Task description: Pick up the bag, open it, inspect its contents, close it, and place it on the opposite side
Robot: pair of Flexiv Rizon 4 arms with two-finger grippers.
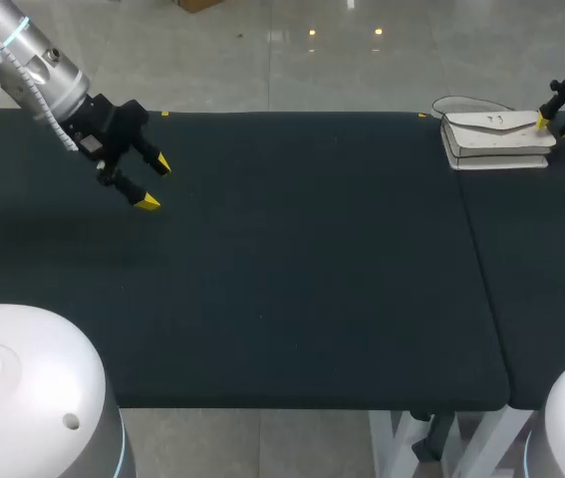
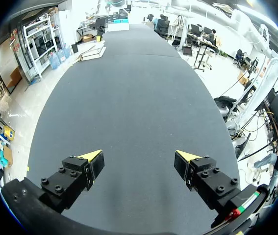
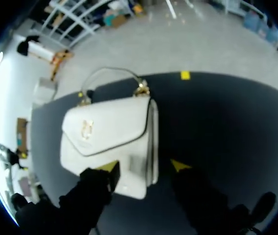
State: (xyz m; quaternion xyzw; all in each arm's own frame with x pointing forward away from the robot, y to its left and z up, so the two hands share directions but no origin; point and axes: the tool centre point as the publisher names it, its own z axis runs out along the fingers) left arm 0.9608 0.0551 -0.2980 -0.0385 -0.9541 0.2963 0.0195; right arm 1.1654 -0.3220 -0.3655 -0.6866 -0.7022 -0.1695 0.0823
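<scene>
The silver ribbed left arm (image 1: 48, 70) is extended in from the far left corner, with its black, yellow-tipped left tool (image 1: 154, 183) tilted downward and spread wide. The black, yellow-tipped right tool (image 1: 555, 125) is held low at the far right, fingers parted.

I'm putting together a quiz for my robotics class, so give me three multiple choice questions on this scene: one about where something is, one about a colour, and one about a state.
1. Where on the table does the bag lie?
A. At the far edge, on the right side.
B. In the middle.
C. At the near edge, on the left side.

2. What colour is the bag?
A. Black.
B. White.
C. Red.

3. How does the left gripper stand?
A. Shut on the bag.
B. Open, holding nothing.
C. Shut on a strap.

Answers:
1 A: the head view shows it at the far edge on the right.
2 B: it shows white against the black table.
3 B: its yellow tips stand apart over bare table.
</scene>
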